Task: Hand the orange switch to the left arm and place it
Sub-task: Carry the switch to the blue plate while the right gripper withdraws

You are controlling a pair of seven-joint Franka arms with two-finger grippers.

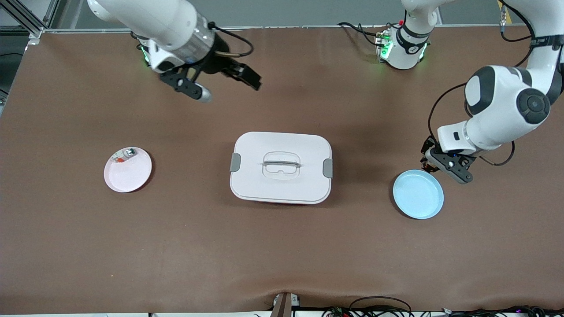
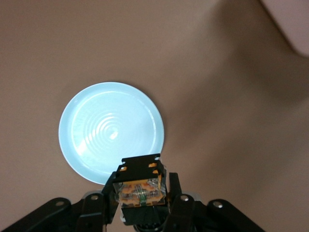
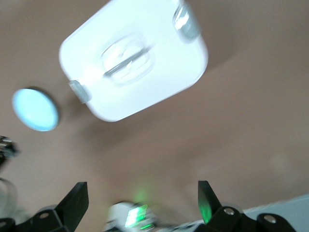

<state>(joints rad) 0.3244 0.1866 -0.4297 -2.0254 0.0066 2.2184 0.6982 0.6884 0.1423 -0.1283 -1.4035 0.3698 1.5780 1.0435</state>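
Observation:
My left gripper [image 1: 429, 164] is shut on the orange switch [image 1: 425, 167], held well above the table beside the rim of the light blue plate [image 1: 418, 194], toward the left arm's end. In the left wrist view the switch [image 2: 140, 186], black with an orange middle, sits between the jaws of the left gripper [image 2: 143, 183], with the blue plate [image 2: 111, 131] below it. My right gripper [image 1: 224, 86] is open and empty, up in the air near its own base. In the right wrist view the right gripper [image 3: 142, 193] stands wide open. The white box [image 1: 281, 167] stands mid-table, its lid on.
A pink plate [image 1: 128, 169] toward the right arm's end holds a small greenish-silver piece [image 1: 125, 155]. The right wrist view also shows the box [image 3: 133, 60] and the blue plate [image 3: 35, 109]. Cables run along the table edge nearest the front camera.

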